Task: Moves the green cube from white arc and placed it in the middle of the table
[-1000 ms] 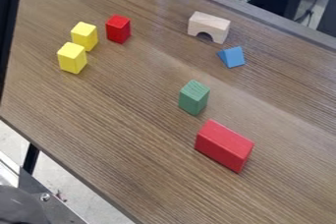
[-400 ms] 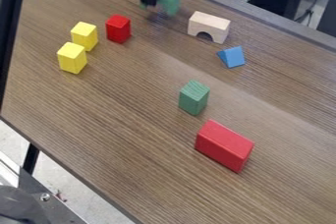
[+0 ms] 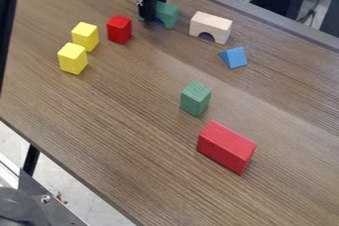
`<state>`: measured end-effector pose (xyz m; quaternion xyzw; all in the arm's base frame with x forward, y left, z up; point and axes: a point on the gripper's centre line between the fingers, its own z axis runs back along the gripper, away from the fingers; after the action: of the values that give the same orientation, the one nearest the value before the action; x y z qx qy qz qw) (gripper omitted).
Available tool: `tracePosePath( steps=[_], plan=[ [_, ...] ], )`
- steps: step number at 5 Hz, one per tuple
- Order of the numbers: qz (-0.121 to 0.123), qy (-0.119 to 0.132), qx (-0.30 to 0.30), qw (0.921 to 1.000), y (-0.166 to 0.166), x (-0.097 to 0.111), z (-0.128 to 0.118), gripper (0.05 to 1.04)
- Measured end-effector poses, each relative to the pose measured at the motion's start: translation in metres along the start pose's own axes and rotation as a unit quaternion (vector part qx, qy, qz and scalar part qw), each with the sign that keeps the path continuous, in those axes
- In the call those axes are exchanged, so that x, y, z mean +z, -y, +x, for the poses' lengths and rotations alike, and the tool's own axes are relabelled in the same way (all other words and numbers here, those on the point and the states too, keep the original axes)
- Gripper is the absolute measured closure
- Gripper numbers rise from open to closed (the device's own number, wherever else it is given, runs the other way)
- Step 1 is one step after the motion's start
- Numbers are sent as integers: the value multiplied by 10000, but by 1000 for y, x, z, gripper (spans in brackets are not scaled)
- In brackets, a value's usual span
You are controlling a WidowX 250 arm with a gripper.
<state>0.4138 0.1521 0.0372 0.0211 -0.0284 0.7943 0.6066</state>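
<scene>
Currently — gripper (image 3: pixel 149 18) holds green block (image 3: pixel 168 16) nr white arc (image 3: pixel 213 24) — green cube (image 3: pixel 195 99) apart.

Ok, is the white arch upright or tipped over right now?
Upright: the white arch stands on the table with its cutout at the bottom and its flat side on top.

On my table (image 3: pixel 119 121), three blocks (image 3: pixel 73 59) at left, an arch (image 3: pixel 212 24) behind a wedge (image 3: pixel 235 58), a cube (image 3: pixel 195 99) near the middle, a brick (image 3: pixel 226 147) in front of it

Cube (image 3: pixel 195 99) green — arch (image 3: pixel 214 21) pale (almost cream) — table (image 3: pixel 112 116) streaky brown.
</scene>
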Motion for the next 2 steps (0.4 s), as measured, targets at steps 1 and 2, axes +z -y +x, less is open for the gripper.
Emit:
tracePosePath(
  steps=[1,2],
  plan=[
    [-62,32,282,9996,-2,-7,0,254],
    [13,89,359,9993,-4,-7,0,77]
  ],
)
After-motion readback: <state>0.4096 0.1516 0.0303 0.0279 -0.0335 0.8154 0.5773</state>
